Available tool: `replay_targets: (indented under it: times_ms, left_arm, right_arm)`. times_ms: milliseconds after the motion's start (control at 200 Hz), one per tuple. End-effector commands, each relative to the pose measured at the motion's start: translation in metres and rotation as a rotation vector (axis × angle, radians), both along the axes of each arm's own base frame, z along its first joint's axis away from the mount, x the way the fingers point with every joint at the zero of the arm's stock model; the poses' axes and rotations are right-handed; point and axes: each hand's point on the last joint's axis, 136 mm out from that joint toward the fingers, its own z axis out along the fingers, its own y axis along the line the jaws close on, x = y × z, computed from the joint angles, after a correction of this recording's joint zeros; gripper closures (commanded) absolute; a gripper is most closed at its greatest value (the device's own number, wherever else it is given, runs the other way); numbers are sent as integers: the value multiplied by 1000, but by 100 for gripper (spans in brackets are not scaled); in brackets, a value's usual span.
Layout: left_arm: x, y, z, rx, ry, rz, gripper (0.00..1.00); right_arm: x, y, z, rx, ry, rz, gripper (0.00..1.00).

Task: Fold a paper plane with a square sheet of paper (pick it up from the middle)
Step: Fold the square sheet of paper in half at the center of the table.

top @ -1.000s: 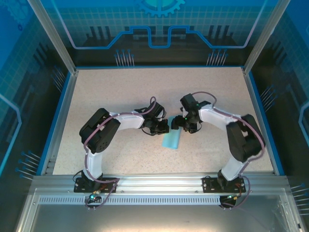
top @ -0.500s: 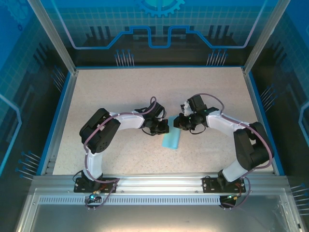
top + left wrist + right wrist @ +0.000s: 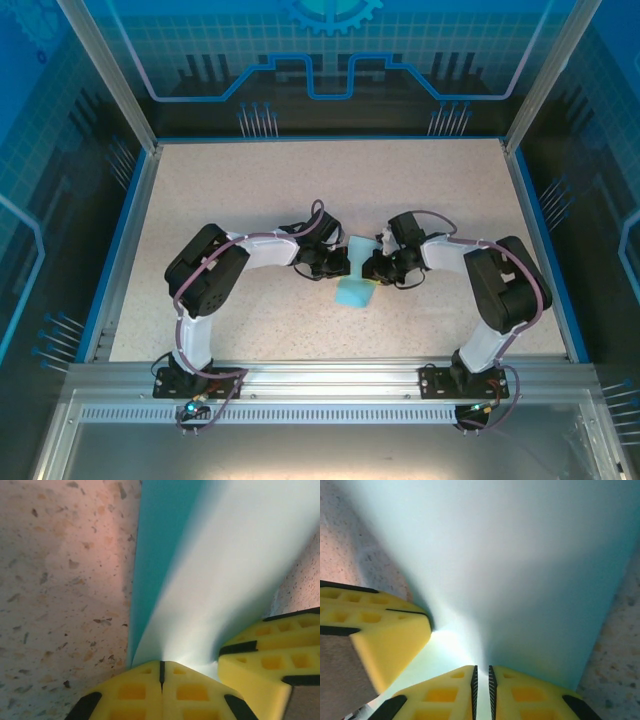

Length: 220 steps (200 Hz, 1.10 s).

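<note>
Left gripper (image 3: 161,672) with jaws pressed together and right gripper with jaws slightly open on the near edge of the light-blue paper sheet (image 3: 215,580), which fans out ahead of the fingertips over the speckled table (image 3: 65,580). The two grippers sit just beside each other; likely risk: unequal pulls tearing the thin sheet or dragging it loose, skewing the crease

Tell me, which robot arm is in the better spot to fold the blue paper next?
Probably right. The right gripper is slightly open at the wide flat flap of the blue paper, so it could swing that over. The left gripper clamps the crease, a good anchor.
</note>
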Motion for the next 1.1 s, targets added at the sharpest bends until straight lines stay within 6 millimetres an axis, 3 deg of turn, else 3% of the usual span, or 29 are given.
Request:
replay_targets:
  times_ms: [0, 265, 510, 640, 725, 1095]
  left_arm:
    - [-17, 11, -22, 83, 61, -23, 100]
    - [-20, 11, -24, 87, 68, -31, 100]
    - [-22, 11, -24, 91, 71, -38, 100]
    - [-21, 10, -24, 91, 69, -42, 100]
    - [-21, 9, -23, 90, 67, -44, 100]
    - [-21, 9, -24, 94, 68, -49, 100]
  right_arm:
    - [-7, -9, -16, -14, 31, -5, 82]
    - [-18, -17, -27, -29, 47, 10, 81]
    - [-11, 4, 34, 109, -84, 69, 79]
    - [-21, 14, 48, 135, -109, 105, 78]
    - [-25, 15, 43, 115, -97, 111, 78]
    - [-45, 4, -13, 52, 23, 92, 78]
